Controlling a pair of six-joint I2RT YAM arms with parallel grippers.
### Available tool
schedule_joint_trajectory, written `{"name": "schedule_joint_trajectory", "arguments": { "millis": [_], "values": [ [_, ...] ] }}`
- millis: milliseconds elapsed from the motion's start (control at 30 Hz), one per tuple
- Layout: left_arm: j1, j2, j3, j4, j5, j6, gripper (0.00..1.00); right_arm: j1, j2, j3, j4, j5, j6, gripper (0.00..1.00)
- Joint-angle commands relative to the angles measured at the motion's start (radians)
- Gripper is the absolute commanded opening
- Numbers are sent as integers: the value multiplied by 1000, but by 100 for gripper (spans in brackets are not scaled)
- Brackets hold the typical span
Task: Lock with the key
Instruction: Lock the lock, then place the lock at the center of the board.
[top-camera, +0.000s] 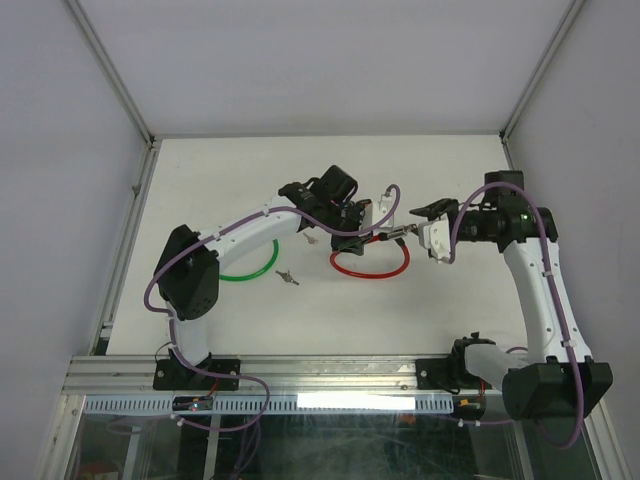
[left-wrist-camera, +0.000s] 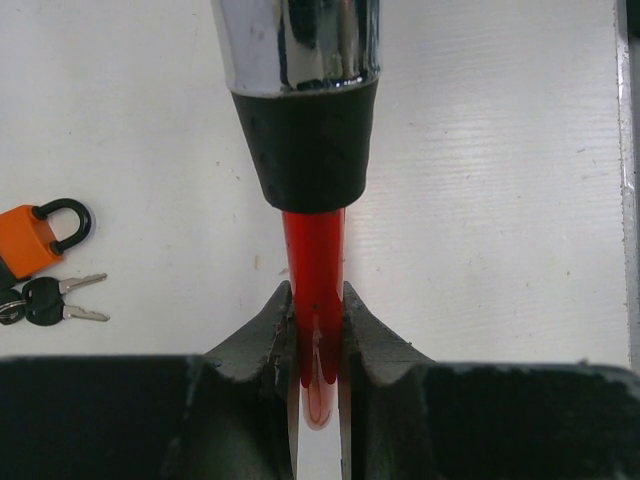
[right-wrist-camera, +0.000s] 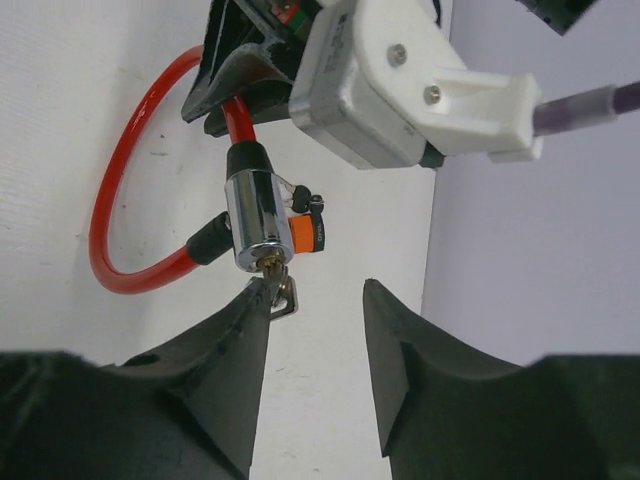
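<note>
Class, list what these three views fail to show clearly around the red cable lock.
Key: right wrist view, partly behind the right gripper's finger.
Chrome lock body: left wrist view, cut by the top edge.
Orange padlock: left wrist view, cut by the left edge.
Green cable: top view, partly under the left arm.

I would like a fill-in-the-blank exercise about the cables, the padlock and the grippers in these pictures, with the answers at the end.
1. The cable held in the left gripper is ___.
2. The jaws of the right gripper are ___.
3. The body of the padlock on the table is ___.
4. The loop that no gripper holds is ___.
Answers: red; open; orange; green.
</note>
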Motion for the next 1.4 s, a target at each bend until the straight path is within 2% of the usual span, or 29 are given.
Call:
{"name": "schedule_joint_trajectory", "arguments": {
  "millis": [0,100,367,667,867,1033,1167,1333,1367],
  "values": [
    [7,15,9,-8,58,28,0,-20,-47,66,50,-23,172,46],
    [6,9,5,-7,57,30,0,-59,-64,77,35,-48,245,47],
    [6,6,3,-8,61,30,0,-85,80,199,-249,-109,231,47],
    [6,4,5,-8,63,30,0,-48,160,192,-215,-65,236,48],
    [7,6,7,-11,65,31,0,-35,179,187,-223,-49,182,43],
    [7,3,9,-14,64,33,0,-10,190,201,-252,-24,145,35],
    [6,3,7,-16,65,32,0,4,197,215,-287,-3,115,24],
    [7,1,7,-16,67,34,0,15,177,210,-295,40,73,1],
    [8,1,7,-17,69,34,0,16,163,200,-292,48,46,0]
  ]
}}
